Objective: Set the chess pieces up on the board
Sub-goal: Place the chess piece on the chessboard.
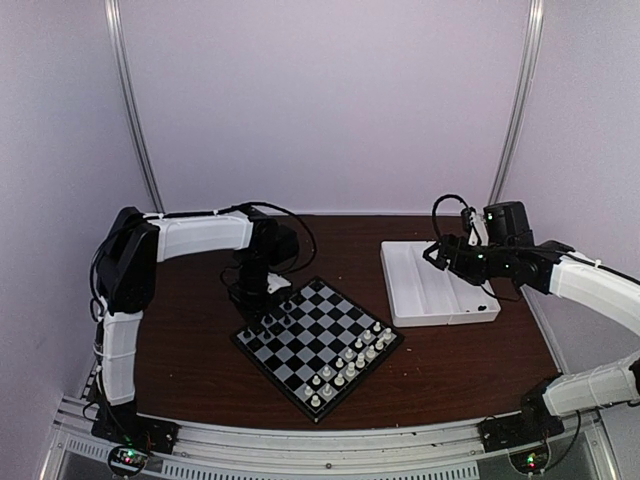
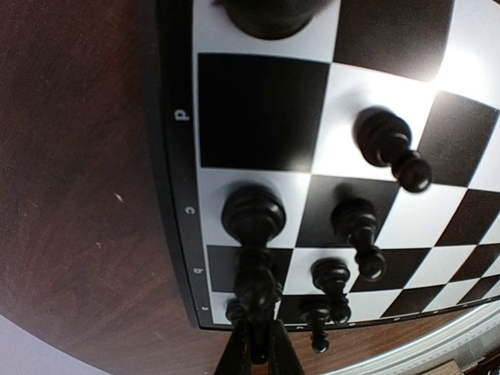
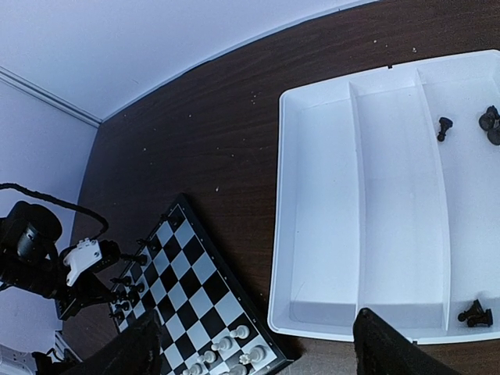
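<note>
Black-and-grey checked board lies mid-table, with tiny black pieces lined along its far-left edge. Left gripper pinches one piece's top. Right gripper gapes wide above white tray, right.

Small white letters run along the black frame of the board: d, c and b, seen upside down from the left wrist. A fourth mark past b is unreadable.

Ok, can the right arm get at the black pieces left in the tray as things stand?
Probably yes. The right gripper hangs open above the white tray, and the black pieces lie loose in one end compartment with nothing over them.
</note>
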### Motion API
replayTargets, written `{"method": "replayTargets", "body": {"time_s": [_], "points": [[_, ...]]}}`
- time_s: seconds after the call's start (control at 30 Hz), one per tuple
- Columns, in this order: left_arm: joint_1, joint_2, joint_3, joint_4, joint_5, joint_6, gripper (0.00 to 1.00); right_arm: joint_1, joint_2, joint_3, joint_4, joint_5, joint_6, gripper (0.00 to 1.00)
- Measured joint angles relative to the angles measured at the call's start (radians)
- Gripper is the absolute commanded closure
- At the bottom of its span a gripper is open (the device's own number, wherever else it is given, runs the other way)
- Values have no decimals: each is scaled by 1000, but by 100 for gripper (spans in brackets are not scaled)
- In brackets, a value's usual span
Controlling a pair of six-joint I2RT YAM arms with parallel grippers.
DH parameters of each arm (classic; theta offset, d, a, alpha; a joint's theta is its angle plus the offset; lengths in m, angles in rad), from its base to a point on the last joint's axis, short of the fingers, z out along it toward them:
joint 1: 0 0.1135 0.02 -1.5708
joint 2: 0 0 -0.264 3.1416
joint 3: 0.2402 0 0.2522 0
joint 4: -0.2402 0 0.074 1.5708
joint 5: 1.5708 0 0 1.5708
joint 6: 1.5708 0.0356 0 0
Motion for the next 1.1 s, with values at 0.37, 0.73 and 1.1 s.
{"method": "replayTargets", "body": {"time_s": [0.37,0.73,1.1], "points": [[0,11,2,-1,-32,0,88,-1,0,-5,0,-10,4,17],[0,18,18,0,-36,-1,79,-5,0,-15,8,-22,18,16],[0,-15,28,10,-47,-8,71,-10,0,-16,-3,-20,5,16]]}}
